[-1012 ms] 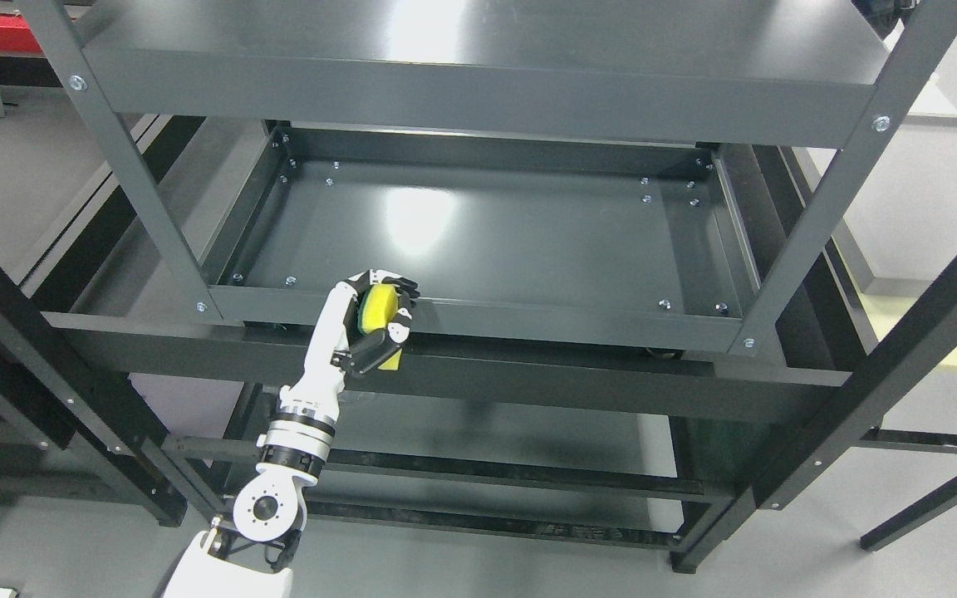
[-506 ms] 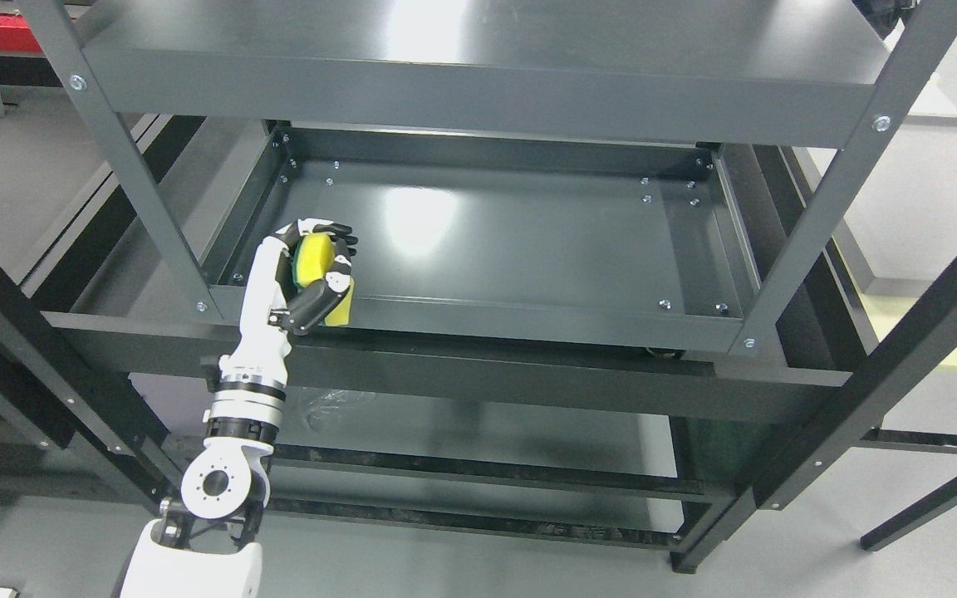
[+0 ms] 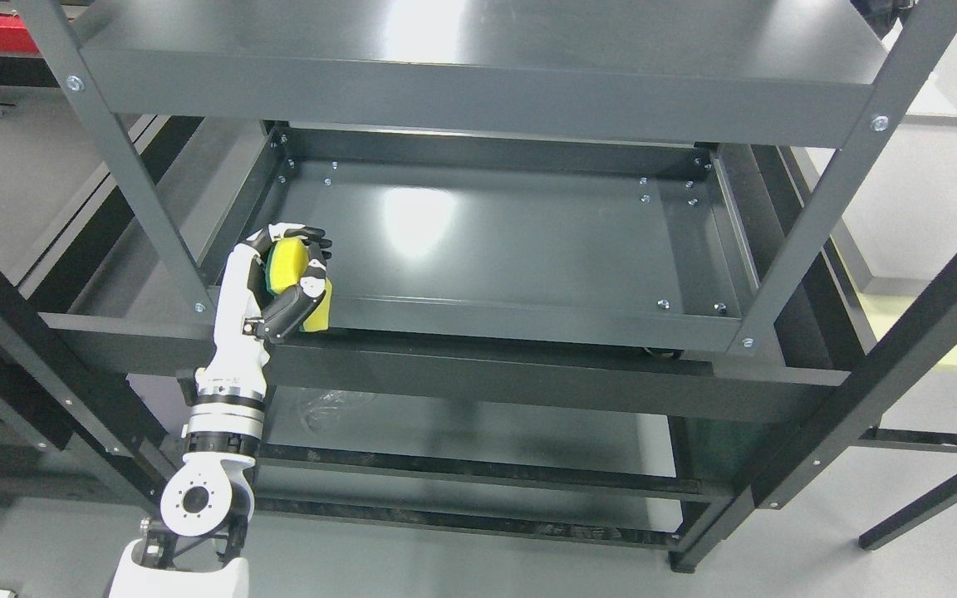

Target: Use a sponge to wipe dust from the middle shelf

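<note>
Leftward travel noted: the left hand point(image 3: 283, 278) has shifted along the middle shelf point(image 3: 512, 241) to its front-left corner. Fingers are curled tightly around the yellow sponge point(image 3: 300, 282), which sits over the shelf's front lip.

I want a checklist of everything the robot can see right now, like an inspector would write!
Surface: middle shelf, dark grey metal tray with a raised rim, glossy with a light glare; no dust can be made out.
Job's things: yellow and green sponge at the shelf's front left corner, over the front rim.
Clutter: nothing seen on the shelf.
Grippers: left hand clasps the sponge; right hand not in view.
Cables: nothing seen.
Surroundings: top shelf above, black frame around the rack, grey floor.
</note>
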You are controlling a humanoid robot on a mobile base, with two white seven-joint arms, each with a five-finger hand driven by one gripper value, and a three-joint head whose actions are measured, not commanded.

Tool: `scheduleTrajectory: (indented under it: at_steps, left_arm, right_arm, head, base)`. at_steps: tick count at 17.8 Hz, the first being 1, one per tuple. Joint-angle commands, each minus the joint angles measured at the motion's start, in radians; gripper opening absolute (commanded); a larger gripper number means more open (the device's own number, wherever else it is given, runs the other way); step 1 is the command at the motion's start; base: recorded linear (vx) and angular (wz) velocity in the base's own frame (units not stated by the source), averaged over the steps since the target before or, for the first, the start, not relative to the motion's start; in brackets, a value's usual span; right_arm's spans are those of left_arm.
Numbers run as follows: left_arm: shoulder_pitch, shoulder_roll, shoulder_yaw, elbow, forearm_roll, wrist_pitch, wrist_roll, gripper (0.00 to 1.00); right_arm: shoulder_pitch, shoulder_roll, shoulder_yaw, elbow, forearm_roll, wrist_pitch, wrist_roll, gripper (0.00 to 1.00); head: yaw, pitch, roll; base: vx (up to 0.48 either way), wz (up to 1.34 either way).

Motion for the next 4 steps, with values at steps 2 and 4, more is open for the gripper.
scheduleTrajectory:
  at_steps: [2,4]
  left_arm:
    - [0.018,0.009,0.019,-0.037,0.034,0.0,-0.001,0.0]
    - [0.02,0.009,0.018,-0.037,0.034,0.0,-0.001,0.0]
  right_arm:
    - [0.0,-0.017,0.0,-0.017,0.0,0.072,0.001,1.0]
    - [0.0,-0.017,0.0,-0.017,0.0,0.072,0.001,1.0]
  head:
    - [0.0,0.0,0.0]
    - [0.0,0.0,0.0]
  base:
    - [0.0,0.0]
    - [-0.003,0.01]
